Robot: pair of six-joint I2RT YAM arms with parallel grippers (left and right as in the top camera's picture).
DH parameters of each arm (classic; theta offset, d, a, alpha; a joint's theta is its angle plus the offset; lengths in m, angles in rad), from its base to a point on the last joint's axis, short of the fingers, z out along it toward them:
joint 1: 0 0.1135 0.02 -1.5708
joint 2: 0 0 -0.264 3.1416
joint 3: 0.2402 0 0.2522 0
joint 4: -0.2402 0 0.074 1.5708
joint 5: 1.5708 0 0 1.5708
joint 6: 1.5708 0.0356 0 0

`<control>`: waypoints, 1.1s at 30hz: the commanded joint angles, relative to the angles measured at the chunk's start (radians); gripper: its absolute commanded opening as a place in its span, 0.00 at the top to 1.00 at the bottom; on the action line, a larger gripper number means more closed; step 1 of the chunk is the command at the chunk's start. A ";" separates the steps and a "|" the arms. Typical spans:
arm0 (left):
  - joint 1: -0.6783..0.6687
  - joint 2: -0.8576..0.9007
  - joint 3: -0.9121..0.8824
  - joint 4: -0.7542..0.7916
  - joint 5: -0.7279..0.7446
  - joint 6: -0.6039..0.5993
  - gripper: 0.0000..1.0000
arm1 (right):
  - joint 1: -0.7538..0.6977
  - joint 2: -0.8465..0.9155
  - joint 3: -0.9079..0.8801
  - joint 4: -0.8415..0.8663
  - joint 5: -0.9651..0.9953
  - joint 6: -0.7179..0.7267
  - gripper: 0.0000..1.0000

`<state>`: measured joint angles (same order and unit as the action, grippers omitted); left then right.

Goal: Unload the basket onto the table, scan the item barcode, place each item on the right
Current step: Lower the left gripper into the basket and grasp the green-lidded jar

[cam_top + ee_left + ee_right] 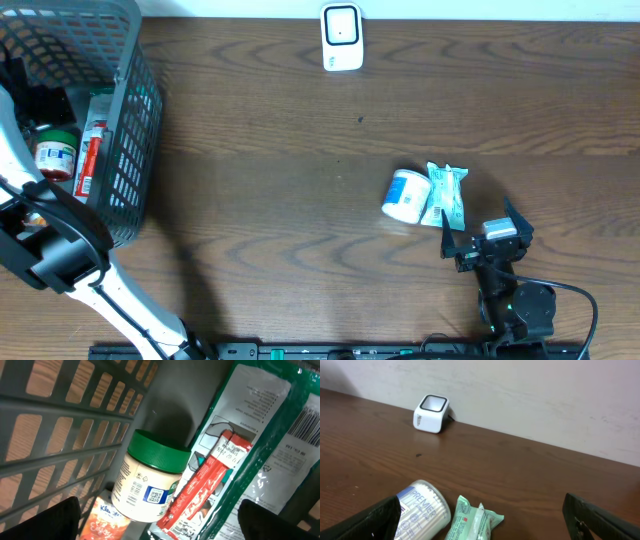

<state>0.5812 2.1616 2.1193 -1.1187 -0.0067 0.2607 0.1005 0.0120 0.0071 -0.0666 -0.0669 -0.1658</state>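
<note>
One white scanner (pixel 341 37) stands at the far edge of the table (pixel 300 230), its dark window facing up. Two items lie out on the table, well apart from it and toward the near right. One is a white tub (pixel 406 195) with blue print, lying on its side. The other is a green packet (pixel 446 195) touching the tub's right flank.

The right gripper (pixel 480 230) hovers just beside that pair on the near side. Its jaws are spread wide with nothing between them. In its wrist view the two fingers (pixel 367 522) sit at the bottom corners, with the tub and packet low in the middle.

One grey mesh basket (pixel 135 150) sits at the far left corner, and the left arm reaches down into it. In the left wrist view I count four things inside:
- One cream jar (pixel 150 480) with a green lid and a barcode on its side.
- One red packet (pixel 205 485) leaning against the jar.
- One large green-and-white pouch (pixel 260 420) behind them, with a barcode near its upper right corner.
- One orange packet (pixel 102 520) low at the left, only partly in view, so more may lie hidden under the rest.

The left gripper (pixel 160 520) hangs above the jar and red packet. Its jaws are parted wide and clamp nothing.
</note>
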 commanded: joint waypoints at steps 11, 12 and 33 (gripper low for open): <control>0.010 0.121 0.010 -0.003 -0.006 0.079 0.16 | 0.006 -0.005 -0.002 -0.004 -0.002 0.000 0.01; 0.013 0.125 0.010 -0.003 -0.006 0.079 0.16 | 0.006 -0.005 -0.002 -0.004 -0.002 0.000 0.01; 0.039 0.164 -0.097 0.046 -0.002 0.079 0.18 | 0.006 -0.005 -0.002 -0.004 -0.002 0.000 0.01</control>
<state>0.6170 2.3024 2.0476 -1.0718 -0.0067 0.3233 0.1005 0.0120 0.0071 -0.0666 -0.0669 -0.1658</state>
